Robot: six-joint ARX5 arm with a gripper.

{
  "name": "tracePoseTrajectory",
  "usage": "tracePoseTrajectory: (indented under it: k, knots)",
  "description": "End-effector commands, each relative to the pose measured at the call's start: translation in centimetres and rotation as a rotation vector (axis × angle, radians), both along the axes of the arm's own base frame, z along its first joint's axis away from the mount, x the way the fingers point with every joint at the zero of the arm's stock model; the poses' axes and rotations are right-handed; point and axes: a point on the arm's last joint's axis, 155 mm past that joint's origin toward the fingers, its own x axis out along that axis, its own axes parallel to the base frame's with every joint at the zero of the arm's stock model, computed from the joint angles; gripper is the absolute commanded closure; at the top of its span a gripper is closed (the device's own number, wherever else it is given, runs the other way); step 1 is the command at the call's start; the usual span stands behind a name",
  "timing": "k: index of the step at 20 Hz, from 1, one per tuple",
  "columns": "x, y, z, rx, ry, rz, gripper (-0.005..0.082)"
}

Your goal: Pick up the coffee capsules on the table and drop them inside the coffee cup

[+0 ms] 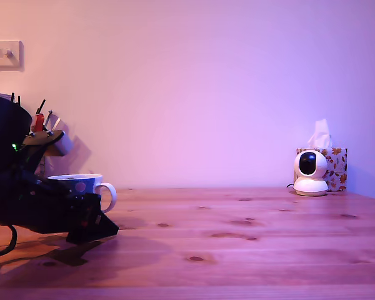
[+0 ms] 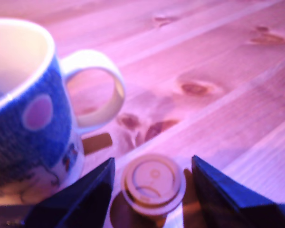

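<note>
hand [image 1: 99,226] low on table [image 1: 250,244], beside cup [image 1: 87,185]

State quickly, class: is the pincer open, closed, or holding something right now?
Pincer: open, fingers either side of a small round-rimmed coffee capsule standing on the wooden table, not yet clamped.

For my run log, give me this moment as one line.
phase: pre-grasp | tool: open, fingers either side of coffee capsule standing on table | coffee cup: upright beside it | capsule not lifted
</note>
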Motion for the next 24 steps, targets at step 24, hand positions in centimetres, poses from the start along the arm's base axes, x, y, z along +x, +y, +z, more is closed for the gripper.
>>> tracePoseTrajectory:
  k: [24]
  knots:
    - [0.1, -0.5, 0.4, -0.001, -0.028, -0.042, 0.0444]
